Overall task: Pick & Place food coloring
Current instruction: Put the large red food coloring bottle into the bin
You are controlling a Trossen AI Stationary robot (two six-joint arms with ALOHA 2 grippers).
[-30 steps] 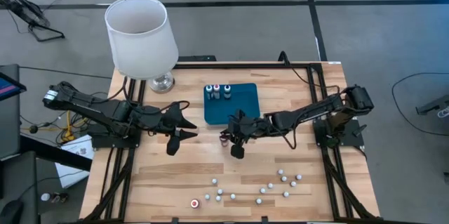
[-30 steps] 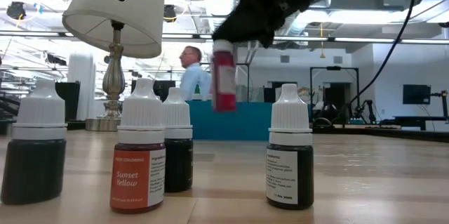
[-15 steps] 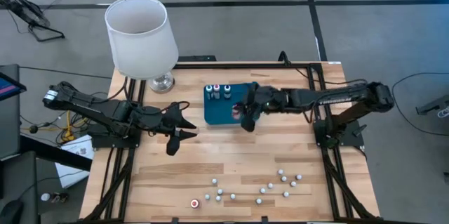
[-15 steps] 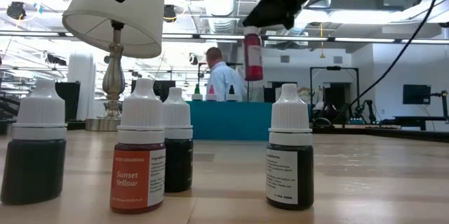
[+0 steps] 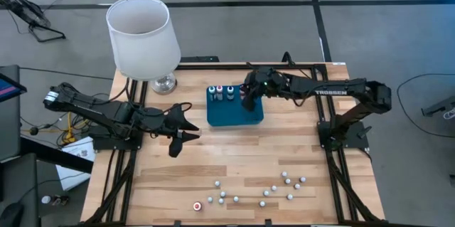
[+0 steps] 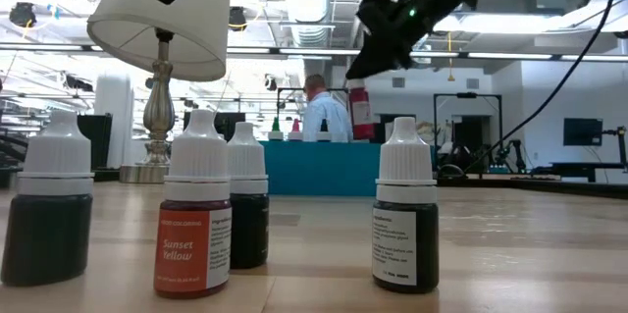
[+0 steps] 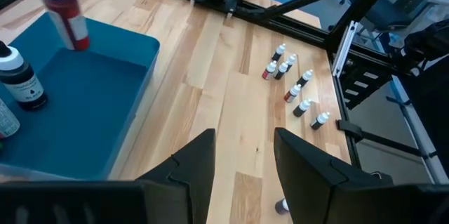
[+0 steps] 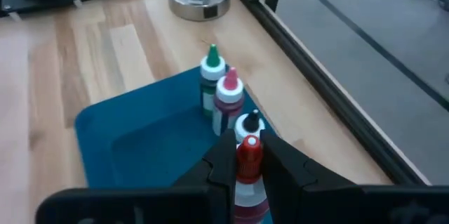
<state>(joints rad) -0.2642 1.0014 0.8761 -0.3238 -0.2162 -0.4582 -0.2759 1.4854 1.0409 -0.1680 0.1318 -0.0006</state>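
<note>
The right gripper (image 5: 247,99) pinches a red food coloring bottle (image 8: 247,171) upright, just above the teal tray (image 5: 250,117) at upper centre. Three bottles (image 5: 220,93) already stand directly left of it. The left gripper (image 5: 186,123) waits spread at mid-left.

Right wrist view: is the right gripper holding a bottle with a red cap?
Yes. The right gripper is shut on a red-capped bottle, held above the blue tray next to three bottles standing there.
</note>
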